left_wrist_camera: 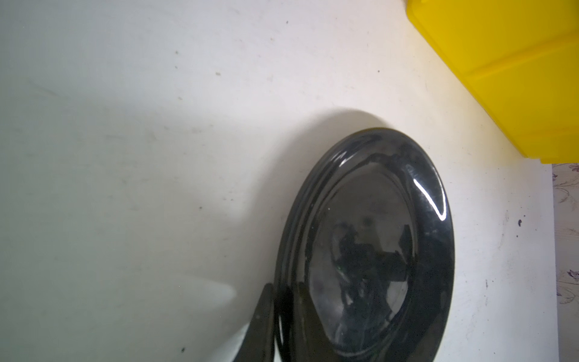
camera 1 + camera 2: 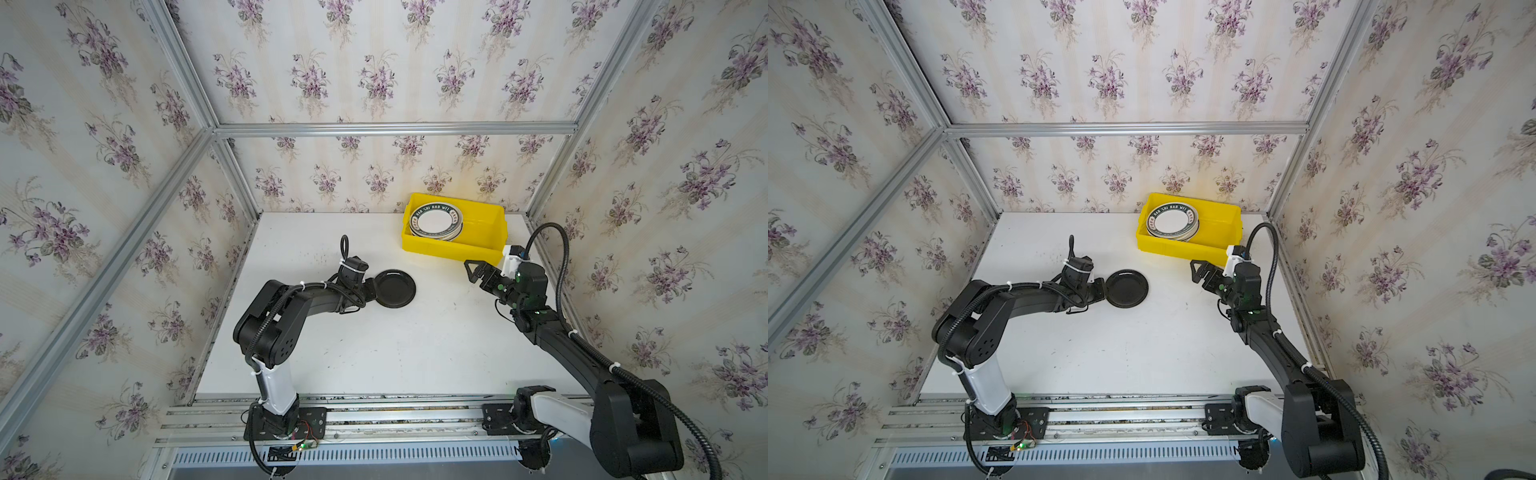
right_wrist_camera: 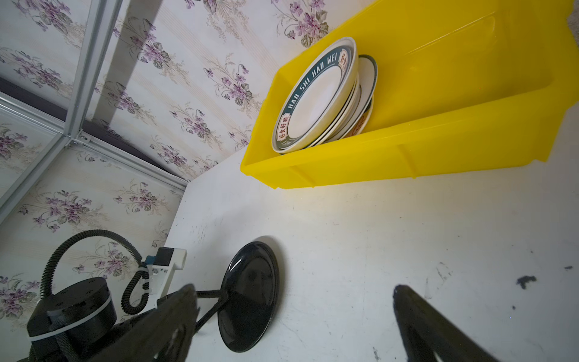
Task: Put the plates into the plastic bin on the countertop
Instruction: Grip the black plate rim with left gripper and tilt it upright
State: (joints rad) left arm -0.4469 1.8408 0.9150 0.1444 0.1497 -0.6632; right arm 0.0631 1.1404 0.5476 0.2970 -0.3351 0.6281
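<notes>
A glossy black plate (image 2: 395,289) (image 2: 1126,288) lies at the middle of the white countertop (image 2: 374,353). My left gripper (image 2: 369,287) (image 1: 283,286) is shut on its near rim, one finger above and one below. I cannot tell whether the plate is lifted off the surface. The yellow plastic bin (image 2: 453,247) (image 2: 1183,249) stands at the back right. A stack of plates (image 2: 435,222) (image 3: 316,97), the top one white with a dark lettered rim, fills its left half. My right gripper (image 2: 473,271) (image 3: 294,290) hovers open and empty by the bin's front right corner.
The bin's right half (image 3: 454,62) holds nothing. Aluminium rails and flowered walls (image 2: 374,178) close in the countertop at the back and on both sides. Both arm bases sit on the front rail (image 2: 374,415).
</notes>
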